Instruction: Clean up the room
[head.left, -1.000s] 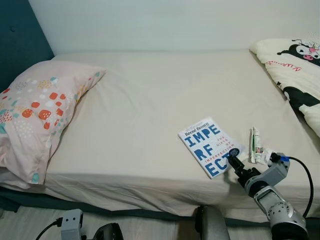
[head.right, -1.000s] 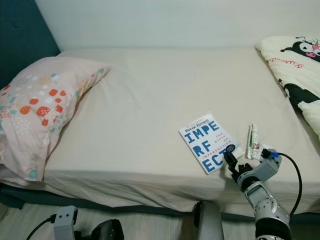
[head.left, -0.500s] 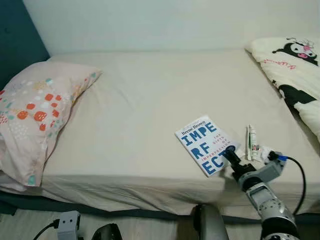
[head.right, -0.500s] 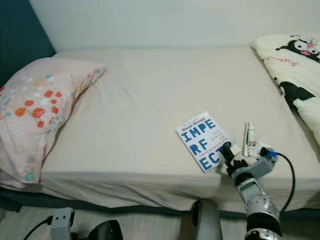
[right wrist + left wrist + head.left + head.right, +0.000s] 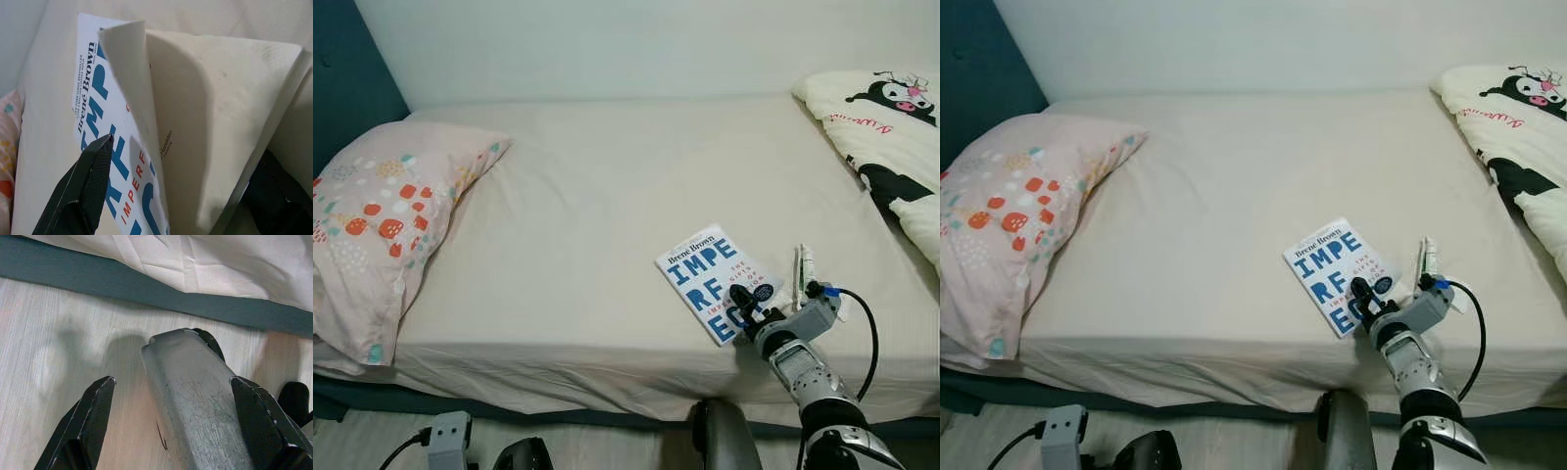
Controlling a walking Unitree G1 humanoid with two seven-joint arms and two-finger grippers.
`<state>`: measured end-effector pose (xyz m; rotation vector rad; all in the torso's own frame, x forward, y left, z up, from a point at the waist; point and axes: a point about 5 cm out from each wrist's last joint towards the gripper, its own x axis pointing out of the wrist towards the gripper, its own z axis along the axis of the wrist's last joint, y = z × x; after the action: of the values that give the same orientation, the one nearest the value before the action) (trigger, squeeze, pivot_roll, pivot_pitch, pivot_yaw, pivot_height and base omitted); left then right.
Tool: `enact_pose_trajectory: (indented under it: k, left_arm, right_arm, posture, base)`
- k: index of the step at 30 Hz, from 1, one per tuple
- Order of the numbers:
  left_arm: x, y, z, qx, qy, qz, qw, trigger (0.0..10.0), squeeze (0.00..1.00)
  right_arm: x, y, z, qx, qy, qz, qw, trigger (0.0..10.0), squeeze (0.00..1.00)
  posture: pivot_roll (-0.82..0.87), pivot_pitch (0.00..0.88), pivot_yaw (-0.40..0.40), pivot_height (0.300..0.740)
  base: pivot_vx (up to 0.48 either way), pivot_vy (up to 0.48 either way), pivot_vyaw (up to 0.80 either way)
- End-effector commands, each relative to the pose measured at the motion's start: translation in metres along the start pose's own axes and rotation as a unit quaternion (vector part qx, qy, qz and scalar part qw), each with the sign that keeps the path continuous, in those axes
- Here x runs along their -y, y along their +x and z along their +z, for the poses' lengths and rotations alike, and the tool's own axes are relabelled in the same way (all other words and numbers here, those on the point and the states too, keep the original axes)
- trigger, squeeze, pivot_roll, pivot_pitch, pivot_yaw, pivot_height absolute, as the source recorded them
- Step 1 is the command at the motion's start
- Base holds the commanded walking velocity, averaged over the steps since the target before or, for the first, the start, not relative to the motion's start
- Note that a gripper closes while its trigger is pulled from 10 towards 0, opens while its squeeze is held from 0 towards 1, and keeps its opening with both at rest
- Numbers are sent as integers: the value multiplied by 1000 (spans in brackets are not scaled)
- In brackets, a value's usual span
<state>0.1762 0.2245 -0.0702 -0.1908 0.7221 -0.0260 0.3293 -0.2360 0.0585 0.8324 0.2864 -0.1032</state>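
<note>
Book (image 5: 715, 283) lies near the bed's (image 5: 607, 196) front edge; the right tool (image 5: 741, 303) has pushed further onto it than a moment ago, spread fingers straddling its lifted cover. Left tool (image 5: 171, 431) hangs spread above the floor.

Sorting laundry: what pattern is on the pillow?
Pale pink pillow with red, orange, teal spots; clearest in left eye view.
</note>
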Motion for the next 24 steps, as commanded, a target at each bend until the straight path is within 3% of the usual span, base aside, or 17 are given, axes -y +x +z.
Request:
enact_pose_trajectory:
  k: [1,3,4,5,6,21,24]
  left_arm:
    - [-5,-6,-12,-27,-3,5,1000,10000,0]
    - [-5,-6,-12,-27,-3,5,1000,10000,0]
    - [-4,-5,-10,-25,-3,4,1000,10000,0]
    - [-4,-5,-10,-25,-3,4,1000,10000,0]
    - [-4,-4,-10,-24,-3,4,1000,10000,0]
    - [-2,-3,-10,-25,-8,9,1000,10000,0]
    - [-4,-2,-7,-20,-13,19,1000,10000,0]
  right_arm:
    - [-3,2,-12,-24,11,11,1000,10000,0]
    - [-3,2,-12,-24,11,11,1000,10000,0]
    - [-5,3,-10,-15,11,23,1000,980,0]
    - [-5,3,-10,-15,11,23,1000,980,0]
    - [-7,3,-9,-7,11,29,999,0,0]
    - [-9,5,1,12,-8,36,999,0,0]
    - [-15,6,6,23,-20,63,998,0,0]
  posture:
    - [-23,156,57,492]
    - [-23,156,57,492]
    - [-24,155,56,492]
    - [-24,155,56,492]
    - [-24,150,53,492]
    - [-27,139,50,492]
    - [-32,132,54,492]
  base:
    - [0,0,0]
    - [0,0,0]
    - [0,0,0]
    - [0,0,0]
    - [0,0,0]
    - [0,0,0]
    - [0,0,0]
